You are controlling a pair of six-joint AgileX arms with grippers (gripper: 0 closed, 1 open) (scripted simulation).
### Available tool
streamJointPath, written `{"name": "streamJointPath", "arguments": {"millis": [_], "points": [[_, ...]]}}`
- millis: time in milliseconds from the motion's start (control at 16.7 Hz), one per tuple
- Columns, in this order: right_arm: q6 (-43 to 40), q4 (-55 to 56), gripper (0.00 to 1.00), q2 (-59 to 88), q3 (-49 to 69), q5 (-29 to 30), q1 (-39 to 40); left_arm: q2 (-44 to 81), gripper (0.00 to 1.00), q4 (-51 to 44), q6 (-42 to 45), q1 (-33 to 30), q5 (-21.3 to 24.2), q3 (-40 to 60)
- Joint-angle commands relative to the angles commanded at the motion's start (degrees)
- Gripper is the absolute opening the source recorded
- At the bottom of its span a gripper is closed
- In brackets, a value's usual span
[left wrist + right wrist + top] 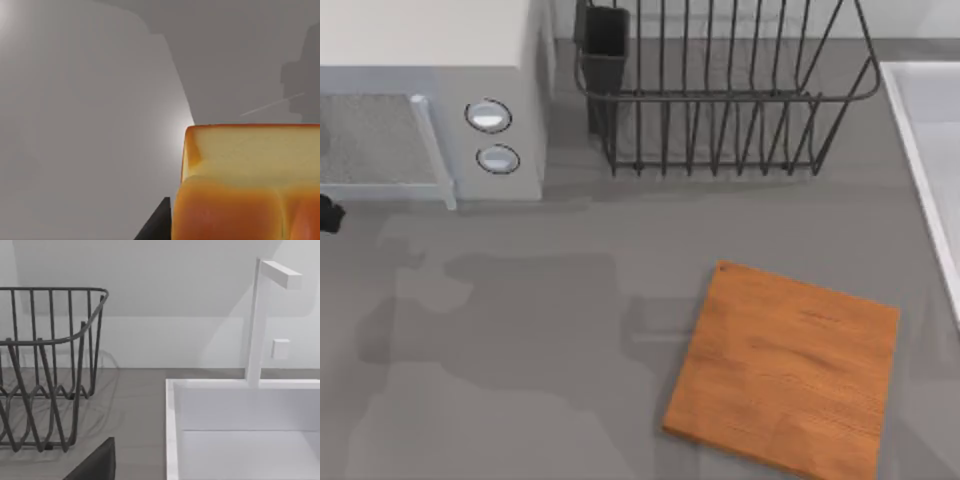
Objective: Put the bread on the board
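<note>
The bread (250, 185), a golden-brown loaf with paler yellow sides, sits very close in the left wrist view. My left gripper (172, 227) is shut on it, with one dark finger (156, 227) pressed against its side; the loaf hides the other finger. In the top view a dark bit of my left arm (328, 212) pokes in at the table's left edge. The board (785, 365), orange-brown wood with grain, lies flat at the front right with nothing on it. My right gripper (95, 465) is parked off the right side, facing the sink.
A black wire dish rack (720, 95) stands at the back middle. A grey microwave (430, 100) occupies the back left. A white sink (930, 170) with a tap (257, 320) runs along the right edge. Grey tabletop (520, 350) lies between the left edge and the board.
</note>
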Motion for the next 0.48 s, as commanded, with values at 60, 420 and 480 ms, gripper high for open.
{"name": "streamJointPath", "arguments": {"millis": [60, 420, 480], "points": [[0.0, 0.0, 1.0, 0.0, 0.0, 0.0, 0.0, 0.1, 0.0, -1.0, -0.4, -0.7, 0.1, 0.0], [0.0, 0.0, 1.0, 0.0, 0.0, 0.0, 0.0, 4.2, 0.0, -12.4, -7.5, -11.7, 2.4, 4.8], [0.0, 0.0, 1.0, 0.0, 0.0, 0.0, 0.0, 5.7, 0.0, -14.4, -9.7, -14.5, 2.9, 6.7]]}}
